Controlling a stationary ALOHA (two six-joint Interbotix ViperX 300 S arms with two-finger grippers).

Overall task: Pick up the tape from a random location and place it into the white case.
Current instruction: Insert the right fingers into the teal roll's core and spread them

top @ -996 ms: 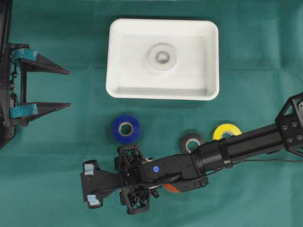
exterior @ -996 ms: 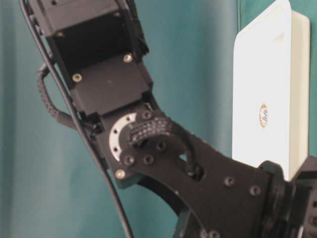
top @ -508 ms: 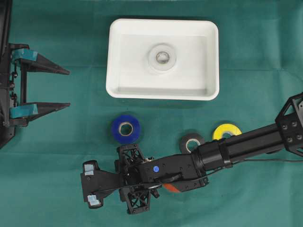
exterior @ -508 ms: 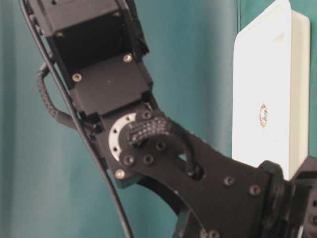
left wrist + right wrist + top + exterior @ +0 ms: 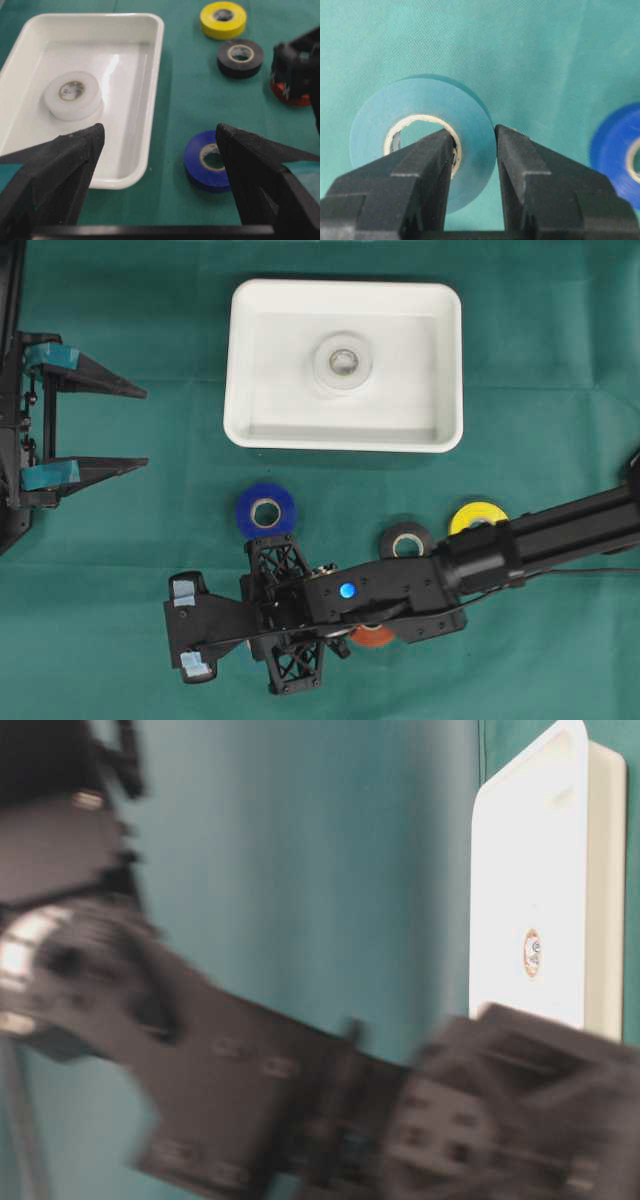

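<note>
Green-clothed counter (image 5: 120, 540): right gripper (image 5: 474, 145) pinches a light, stiff teal tape roll's (image 5: 420, 145) wall at 3 o'clock; left gripper (image 5: 140, 426) gapes empty.

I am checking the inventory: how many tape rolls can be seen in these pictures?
6. White roll in the white case; dark blue, black, yellow and red on the cloth; light blue gripped by the right gripper. More may be hidden.

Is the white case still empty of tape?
No: the overhead view shows one white roll already lying near the middle of the case.
</note>
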